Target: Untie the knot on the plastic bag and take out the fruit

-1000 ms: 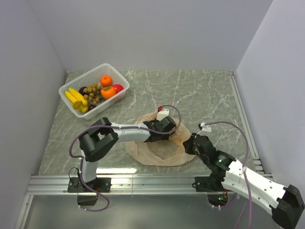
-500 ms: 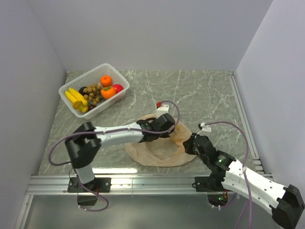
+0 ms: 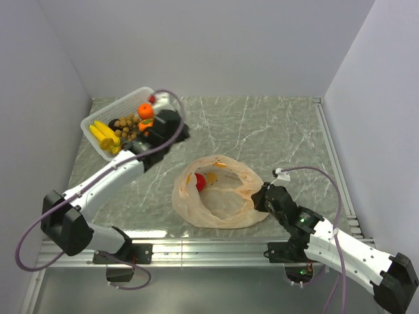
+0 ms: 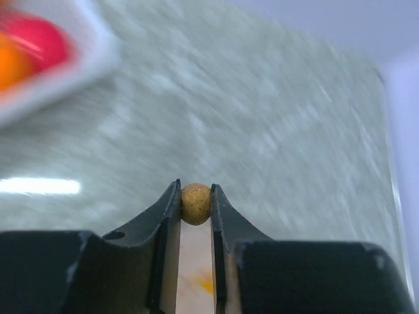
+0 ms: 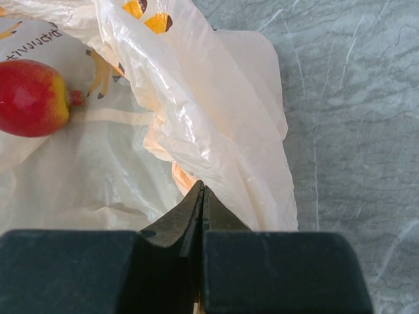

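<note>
— Well, where are we beginning?
— We are beginning with the bench [image 3: 281,131], the grey-green marbled slab that is carrying everything.
— And next?
— We are seeing the plastic bag [image 3: 226,203] lying near the middle of it, toward the near edge. Its mouth is gaping upward and its peach film is crumpling flat around the rim.
— What is sitting at the far left?
— The white basket [image 3: 114,103] is standing there at an angle, well apart from the bag, and it is holding a heap of fruit.
— How are the pincers doing?
— The right pincer [image 5: 201,190] is pressing fully closed on a fold of the bag at its right edge, and film is bunching above the tips. The left pincer [image 4: 196,195] is hanging above the basket's right end, its arm stretching across the left of the bench.
— And the fruit?
— We are spotting bananas [image 3: 103,135] lying along the basket's left side and a tangerine [image 3: 145,110] sitting on top of the heap. A red apple [image 5: 33,98] is resting inside the bag, toward its left wall.
— Anything smaller?
— We are looking at a small brown ball [image 4: 196,203] sitting pinched between the left pincer's tips. They are standing only narrowly apart, each touching one side of it.
</note>
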Controlling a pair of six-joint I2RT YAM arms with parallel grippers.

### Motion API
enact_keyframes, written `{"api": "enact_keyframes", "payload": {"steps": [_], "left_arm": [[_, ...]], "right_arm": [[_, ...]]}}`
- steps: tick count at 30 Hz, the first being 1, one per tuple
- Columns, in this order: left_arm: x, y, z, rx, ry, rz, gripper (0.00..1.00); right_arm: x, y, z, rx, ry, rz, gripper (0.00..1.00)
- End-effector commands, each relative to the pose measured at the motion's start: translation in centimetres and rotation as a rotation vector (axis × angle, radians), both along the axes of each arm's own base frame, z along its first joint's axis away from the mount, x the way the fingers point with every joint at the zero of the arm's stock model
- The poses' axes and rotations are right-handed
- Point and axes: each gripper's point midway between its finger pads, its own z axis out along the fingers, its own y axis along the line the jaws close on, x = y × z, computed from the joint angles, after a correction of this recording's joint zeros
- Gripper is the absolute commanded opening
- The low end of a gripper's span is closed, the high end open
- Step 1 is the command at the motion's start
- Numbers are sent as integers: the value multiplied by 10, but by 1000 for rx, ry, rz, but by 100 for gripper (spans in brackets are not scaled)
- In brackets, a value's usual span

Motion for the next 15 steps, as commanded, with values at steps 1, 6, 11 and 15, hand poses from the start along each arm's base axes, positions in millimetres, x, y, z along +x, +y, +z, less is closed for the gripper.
{"api": "enact_keyframes", "payload": {"steps": [1, 6, 11, 15], "left_arm": [[36, 86, -5, 61, -16, 184, 13], [80, 199, -31, 84, 35, 422, 19], [104, 248, -54, 91, 80, 517, 40], [114, 262, -60, 127, 101, 548, 80]], "right_arm": [[6, 2, 7, 3, -35, -8, 0], [6, 2, 6, -2, -32, -4, 0], [6, 1, 6, -8, -30, -7, 0], [6, 3, 6, -8, -31, -1, 0]]}}
